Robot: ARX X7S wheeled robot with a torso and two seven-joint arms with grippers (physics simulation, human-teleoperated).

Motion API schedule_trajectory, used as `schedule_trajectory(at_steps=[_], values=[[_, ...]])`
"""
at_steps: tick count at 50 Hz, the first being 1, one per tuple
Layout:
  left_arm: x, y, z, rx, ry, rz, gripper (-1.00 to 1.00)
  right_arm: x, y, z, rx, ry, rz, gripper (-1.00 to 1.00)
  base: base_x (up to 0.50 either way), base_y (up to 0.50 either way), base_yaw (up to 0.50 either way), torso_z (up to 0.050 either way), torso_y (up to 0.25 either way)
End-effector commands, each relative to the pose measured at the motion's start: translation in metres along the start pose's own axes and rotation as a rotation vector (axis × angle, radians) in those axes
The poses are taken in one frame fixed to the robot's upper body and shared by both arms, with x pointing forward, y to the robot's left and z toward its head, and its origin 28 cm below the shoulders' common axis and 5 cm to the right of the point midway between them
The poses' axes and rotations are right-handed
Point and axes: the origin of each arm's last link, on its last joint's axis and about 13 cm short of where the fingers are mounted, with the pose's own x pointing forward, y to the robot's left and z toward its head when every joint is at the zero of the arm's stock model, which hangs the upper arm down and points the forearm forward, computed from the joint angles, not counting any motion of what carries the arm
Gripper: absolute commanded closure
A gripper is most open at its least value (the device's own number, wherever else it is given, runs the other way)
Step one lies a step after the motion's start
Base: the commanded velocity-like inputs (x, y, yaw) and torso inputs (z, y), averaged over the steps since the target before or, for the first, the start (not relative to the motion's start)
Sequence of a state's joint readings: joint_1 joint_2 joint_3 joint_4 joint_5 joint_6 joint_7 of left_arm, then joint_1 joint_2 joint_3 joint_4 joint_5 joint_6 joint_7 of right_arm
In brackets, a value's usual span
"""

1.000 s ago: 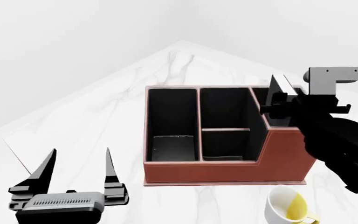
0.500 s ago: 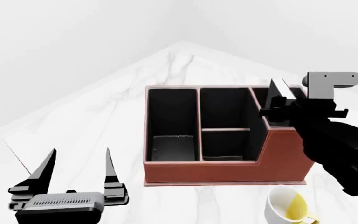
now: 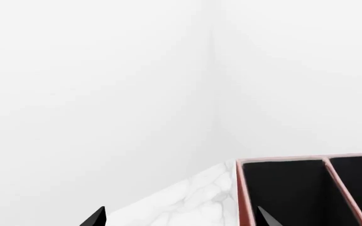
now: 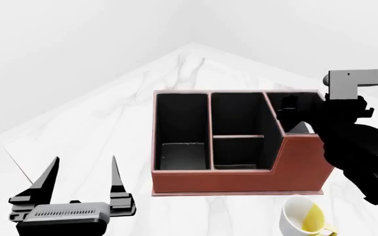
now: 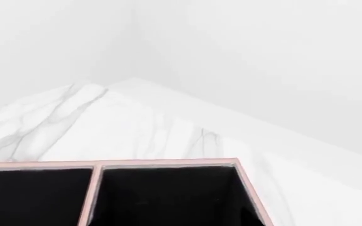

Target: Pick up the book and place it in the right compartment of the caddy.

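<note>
The reddish-brown caddy (image 4: 241, 179) stands in the middle of the marble table. My right gripper (image 4: 294, 118) hangs over its right compartment (image 4: 275, 101), fingers pointing down into it, apparently open with nothing between them. The book's white pages show inside that compartment in the head view; the compartment's black interior (image 5: 168, 197) fills the lower part of the right wrist view and nothing stands out in it. My left gripper (image 4: 84, 169) is open and empty at the front left, short of the caddy's rim (image 3: 241, 188).
A white-and-yellow mug (image 4: 304, 219) stands in front of the caddy's right end, under my right arm. The marble table (image 4: 110, 123) narrows to a far corner, with plain white walls behind it.
The book's white page edges, held above the right compartment before, are now lower, down inside it. My right gripper has shifted slightly up and right. The left arm has not moved.
</note>
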State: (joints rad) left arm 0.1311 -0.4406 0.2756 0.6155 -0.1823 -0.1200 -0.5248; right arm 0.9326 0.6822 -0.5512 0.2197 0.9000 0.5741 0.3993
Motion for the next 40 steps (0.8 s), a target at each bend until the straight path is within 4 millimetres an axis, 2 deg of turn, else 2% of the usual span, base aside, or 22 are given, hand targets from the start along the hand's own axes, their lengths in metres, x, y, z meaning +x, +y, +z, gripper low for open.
schedule_trajectory(at_steps=[1,17,30,40], values=[[0.0,0.0,0.0,0.0,0.001,0.0,-1.0,0.0,-0.001,0.001,-0.005,-0.009,-0.002,-1.0,0.0,0.0,0.0,0.0,0.0],[0.0,0.0,0.0,-0.001,0.001,0.001,-1.0,-0.002,-0.001,0.002,-0.004,-0.015,-0.001,-1.0,0.0,0.0,0.0,0.0,0.0],[0.0,0.0,0.001,-0.003,-0.002,0.001,-1.0,-0.025,-0.002,0.04,0.117,-0.44,0.012,-1.0,0.0,0.0,0.0,0.0,0.0],[-0.001,0.001,0.001,-0.004,-0.004,0.004,-1.0,-0.052,-0.008,0.062,0.133,-0.613,-0.014,-1.0,0.0,0.0,0.0,0.0,0.0]])
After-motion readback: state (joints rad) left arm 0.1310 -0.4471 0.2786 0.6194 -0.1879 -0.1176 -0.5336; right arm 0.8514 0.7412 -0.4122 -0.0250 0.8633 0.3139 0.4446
